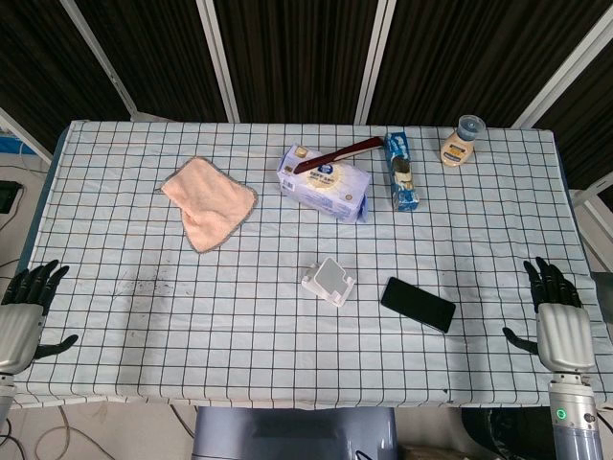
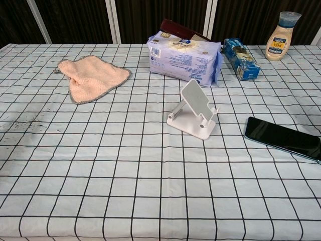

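My left hand (image 1: 21, 311) hovers at the table's near left corner, fingers spread, holding nothing. My right hand (image 1: 557, 316) is at the near right corner, also with fingers apart and nothing in it; the black phone (image 1: 418, 304) (image 2: 283, 137) lies closest to it, flat on the checked cloth. A white phone stand (image 1: 329, 282) (image 2: 193, 109) stands mid-table, left of the phone. Neither hand shows in the chest view.
A pink cloth (image 1: 208, 200) (image 2: 91, 76) lies at the left rear. A blue-white tissue pack (image 1: 326, 183) (image 2: 184, 56) with a dark red object (image 1: 337, 153) on it, a blue cracker box (image 1: 401, 171) (image 2: 241, 58) and a sauce bottle (image 1: 462, 141) (image 2: 281, 36) line the back. Dark specks (image 2: 22, 125) mark the cloth at left.
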{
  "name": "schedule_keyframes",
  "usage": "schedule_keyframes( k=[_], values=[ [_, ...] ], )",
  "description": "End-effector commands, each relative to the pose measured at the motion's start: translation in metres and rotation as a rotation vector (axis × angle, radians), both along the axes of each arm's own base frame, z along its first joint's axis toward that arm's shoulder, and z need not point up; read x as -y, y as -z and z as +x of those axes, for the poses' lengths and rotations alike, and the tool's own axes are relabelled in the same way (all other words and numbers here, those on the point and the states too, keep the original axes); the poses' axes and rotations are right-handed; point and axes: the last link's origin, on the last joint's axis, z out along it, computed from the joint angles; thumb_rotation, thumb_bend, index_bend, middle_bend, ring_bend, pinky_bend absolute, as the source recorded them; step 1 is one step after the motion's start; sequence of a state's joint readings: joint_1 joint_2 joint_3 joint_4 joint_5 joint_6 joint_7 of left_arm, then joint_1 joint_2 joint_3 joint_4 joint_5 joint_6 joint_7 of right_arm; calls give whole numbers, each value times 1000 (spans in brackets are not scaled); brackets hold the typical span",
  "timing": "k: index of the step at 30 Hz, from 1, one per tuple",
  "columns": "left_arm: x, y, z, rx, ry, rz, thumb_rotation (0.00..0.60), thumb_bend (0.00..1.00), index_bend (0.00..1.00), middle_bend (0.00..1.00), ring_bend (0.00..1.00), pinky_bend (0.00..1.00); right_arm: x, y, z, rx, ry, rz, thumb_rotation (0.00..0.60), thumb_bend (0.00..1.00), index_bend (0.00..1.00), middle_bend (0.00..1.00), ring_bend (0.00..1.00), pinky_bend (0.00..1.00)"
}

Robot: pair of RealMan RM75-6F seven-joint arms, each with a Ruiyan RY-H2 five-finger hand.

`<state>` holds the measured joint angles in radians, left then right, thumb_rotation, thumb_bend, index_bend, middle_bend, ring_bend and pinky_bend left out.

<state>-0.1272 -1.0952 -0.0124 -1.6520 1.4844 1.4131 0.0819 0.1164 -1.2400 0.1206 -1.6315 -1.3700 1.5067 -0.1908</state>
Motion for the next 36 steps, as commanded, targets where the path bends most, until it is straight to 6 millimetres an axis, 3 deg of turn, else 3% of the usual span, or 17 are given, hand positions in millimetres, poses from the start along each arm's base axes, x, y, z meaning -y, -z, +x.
schedule_keyframes(
  k=[1,10,22,36],
  values=[
    [0,0,0,-2,0,1,600,0,0,0,0,0,0,1,0,7,6,3,600,25,0,0,0,149],
    [-1,0,-1,2,-8,4,600,0,0,0,0,0,2,21,26,48,30,95,600,5,0,0,0,148],
    [-3,-3,-1,20,-7,-17,600,0,0,0,0,0,24,93,82,112,71,262,600,56,0,31,0,148],
    [-2,-5,-2,51,-20,-49,600,0,0,0,0,0,53,147,101,139,160,275,600,79,3,44,0,148]
  ],
)
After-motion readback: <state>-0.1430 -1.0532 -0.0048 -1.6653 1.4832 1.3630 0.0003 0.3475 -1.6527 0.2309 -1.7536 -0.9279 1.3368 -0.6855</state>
